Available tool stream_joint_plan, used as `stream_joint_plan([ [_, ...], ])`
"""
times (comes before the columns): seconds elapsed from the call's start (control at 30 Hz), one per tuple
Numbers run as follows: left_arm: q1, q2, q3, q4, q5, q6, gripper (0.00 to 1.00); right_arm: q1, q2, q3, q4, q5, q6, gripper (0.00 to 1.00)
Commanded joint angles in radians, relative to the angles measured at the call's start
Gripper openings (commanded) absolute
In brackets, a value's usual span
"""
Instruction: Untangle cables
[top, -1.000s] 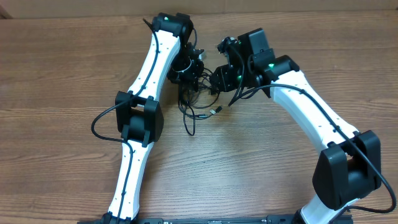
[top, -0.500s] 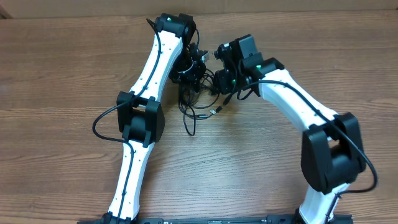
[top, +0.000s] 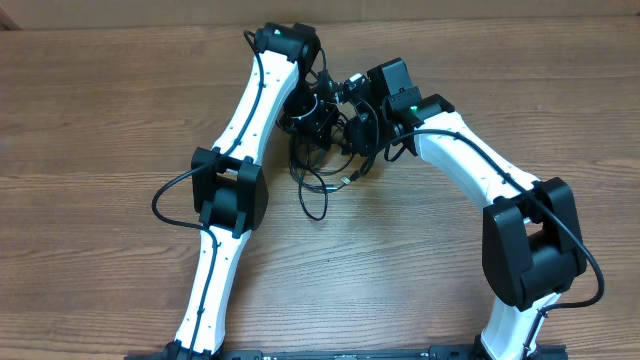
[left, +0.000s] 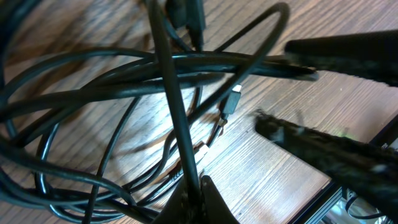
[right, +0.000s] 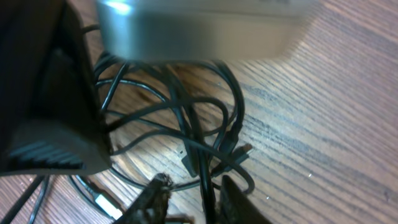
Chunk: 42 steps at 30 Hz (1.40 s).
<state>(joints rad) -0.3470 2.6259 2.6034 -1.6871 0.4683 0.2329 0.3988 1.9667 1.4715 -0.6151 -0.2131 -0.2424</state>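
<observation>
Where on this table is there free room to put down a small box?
Bare table lies left of the left arm, between both arms near the front edge, and right of the right arm. Crowded: the far centre, where the cables lie tangled between the arms.

A: What is everything resting on?
B: A brown wooden table (top: 100, 150), its grain running left to right (a paler strip shows past the far edge).
A: And what lies on it?
B: A heap of thin black cables (top: 318, 188), looped over one another in the middle of the far half. One strand curls toward the near side, and a small silver-tipped plug (top: 350, 178) lies on bare wood just beside the heap.
</observation>
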Motion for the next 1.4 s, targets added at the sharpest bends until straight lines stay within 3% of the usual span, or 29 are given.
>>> stream_joint_plan([
  [0.0, -0.007, -0.015, -0.003, -0.003, 0.031, 0.028, 0.04, -0.005, -0.008, 0.002, -0.011, -0.016, -0.025, 0.2],
  [0.1, -0.007, -0.015, -0.003, -0.003, 0.031, 0.024, 0.04, -0.005, 0.003, 0.002, -0.026, -0.016, -0.024, 0.12],
  [0.37, -0.006, -0.015, -0.003, -0.003, 0.029, -0.003, 0.04, -0.005, 0.032, 0.002, -0.049, -0.06, -0.018, 0.04],
  [0.63, -0.005, -0.015, -0.003, -0.003, -0.054, -0.069, 0.04, -0.073, -0.034, 0.073, -0.042, -0.059, 0.269, 0.04],
  [0.8, -0.005, -0.015, -0.003, -0.003, -0.062, -0.077, 0.04, -0.107, -0.085, 0.075, -0.102, 0.039, 0.184, 0.04],
  [0.97, -0.005, -0.015, -0.003, 0.008, -0.056, -0.085, 0.04, -0.113, -0.085, 0.073, -0.135, 0.196, 0.194, 0.04],
  [1.2, -0.005, -0.015, -0.003, 0.0, -0.03, -0.09, 0.04, -0.123, -0.085, 0.073, -0.115, 0.602, 0.387, 0.04],
  [1.37, 0.018, -0.043, -0.002, -0.003, 0.093, -0.036, 0.04, -0.149, -0.085, 0.072, -0.115, 0.601, 0.411, 0.04],
])
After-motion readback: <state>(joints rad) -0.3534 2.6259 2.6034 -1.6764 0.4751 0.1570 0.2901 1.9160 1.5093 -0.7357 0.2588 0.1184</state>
